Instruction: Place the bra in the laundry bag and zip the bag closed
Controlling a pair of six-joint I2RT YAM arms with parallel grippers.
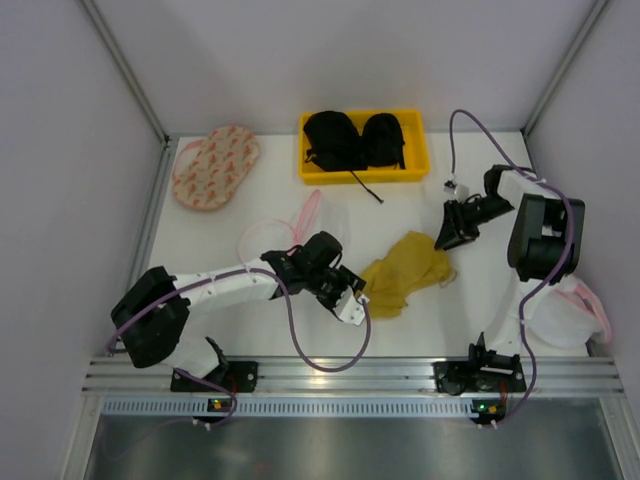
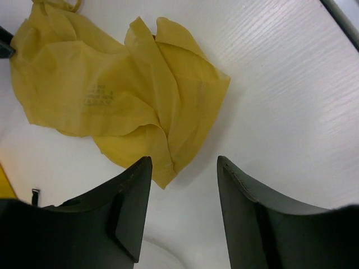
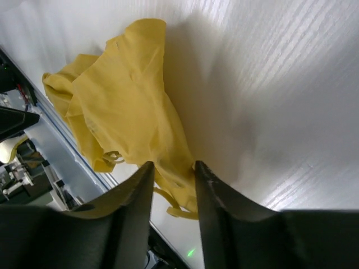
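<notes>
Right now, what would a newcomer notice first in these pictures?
A crumpled yellow bra lies mid-table. The right gripper is closing on its far right edge, and the open left gripper sits beside its left edge. A yellow bin of black bras stands at the far edge.

Crumpled mustard-yellow bra (image 1: 405,272), apart and to the right of round translucent pink-rimmed laundry bag (image 1: 258,238)

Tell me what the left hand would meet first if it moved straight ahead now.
Probably the bra: its near corner lies just ahead of the open left hand, though depth is unclear.
</notes>
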